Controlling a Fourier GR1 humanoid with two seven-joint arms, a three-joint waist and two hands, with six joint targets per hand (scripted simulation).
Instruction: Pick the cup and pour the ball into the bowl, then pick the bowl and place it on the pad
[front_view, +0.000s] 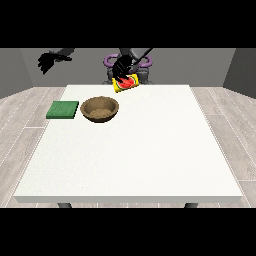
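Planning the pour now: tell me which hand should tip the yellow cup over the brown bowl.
The robot's left hand, at the view's right: it is curled round the yellow cup, lifted just behind the brown wooden bowl. The other hand hangs off the table.

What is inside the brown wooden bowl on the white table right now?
The brown wooden bowl shows only its own brown inner surface; no ball lies in it. The yellow cup, held tilted by the hand, shows a red print on its outside; whether the ball is in it is unclear.
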